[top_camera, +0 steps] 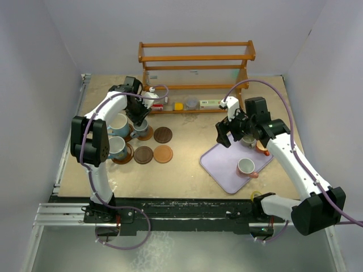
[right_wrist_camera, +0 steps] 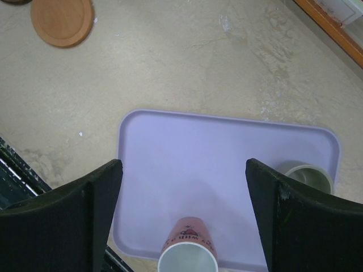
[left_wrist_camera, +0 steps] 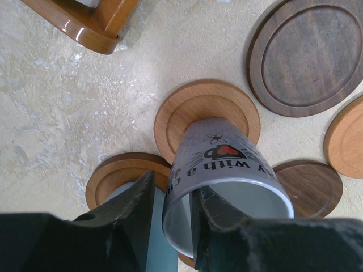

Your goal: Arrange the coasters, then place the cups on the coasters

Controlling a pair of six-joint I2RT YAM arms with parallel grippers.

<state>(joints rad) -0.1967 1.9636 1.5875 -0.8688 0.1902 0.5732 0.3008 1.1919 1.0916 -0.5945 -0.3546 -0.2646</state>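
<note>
A grey cup (left_wrist_camera: pixel 218 153) with black lettering stands on a light wooden coaster (left_wrist_camera: pixel 187 105). My left gripper (left_wrist_camera: pixel 172 184) straddles its rim, one finger inside and one outside. The jaws are slightly apart, with a small gap to the wall on each side. A light blue cup (left_wrist_camera: pixel 150 249) sits on the coaster (left_wrist_camera: pixel 110 175) beside it. From above, two blue cups (top_camera: pixel 117 123) (top_camera: pixel 116 146) stand left of the grey cup (top_camera: pixel 140 129). Three coasters lie bare (top_camera: pixel 163 134) (top_camera: pixel 143 154) (top_camera: pixel 163 153). My right gripper (right_wrist_camera: pixel 182 164) hangs open above the tray, behind and to the left of a pinkish cup (right_wrist_camera: pixel 189 255). A grey cup (right_wrist_camera: pixel 306 175) stands at the tray's corner.
The lavender tray (top_camera: pixel 224 167) lies on the right half of the table. A wooden rack (top_camera: pixel 195 68) stands at the back, with small yellow (top_camera: pixel 178 106) and grey items on its low shelf. Its foot (left_wrist_camera: pixel 85 22) is close to the left gripper. Something orange (top_camera: pixel 262 148) sits by the tray's right edge.
</note>
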